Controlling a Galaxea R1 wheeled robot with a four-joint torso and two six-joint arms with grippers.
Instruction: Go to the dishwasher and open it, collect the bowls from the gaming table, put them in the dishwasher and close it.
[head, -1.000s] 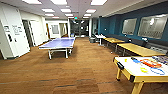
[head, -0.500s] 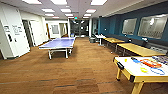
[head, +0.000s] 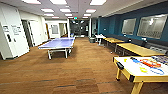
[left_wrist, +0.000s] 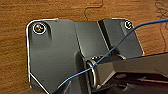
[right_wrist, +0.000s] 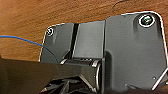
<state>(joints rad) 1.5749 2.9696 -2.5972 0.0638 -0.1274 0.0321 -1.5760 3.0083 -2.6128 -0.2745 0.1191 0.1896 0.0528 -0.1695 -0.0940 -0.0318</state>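
Note:
The gaming table (head: 130, 68), white-topped with a yellow edge and yellow legs, stands at the near right in the head view. Small colourful things lie on it, among them a yellow one (head: 143, 70), a blue ring shape (head: 157, 71) and orange pieces (head: 150, 63). They are too blurred to tell which are bowls. The dishwasher is out of view. Both wrist views look down on brown wood-look floor (left_wrist: 15, 15) (right_wrist: 25, 20) past my own dark plates. A thin blue cable (left_wrist: 100, 63) crosses the left one.
A blue table-tennis table (head: 58, 43) stands left of centre, further into the room. Yellow-orange tables (head: 138, 49) line the dark blue right wall. White walls and doors (head: 12, 35) run along the left. Brown floor (head: 85, 72) stretches ahead to a dark corridor (head: 78, 27).

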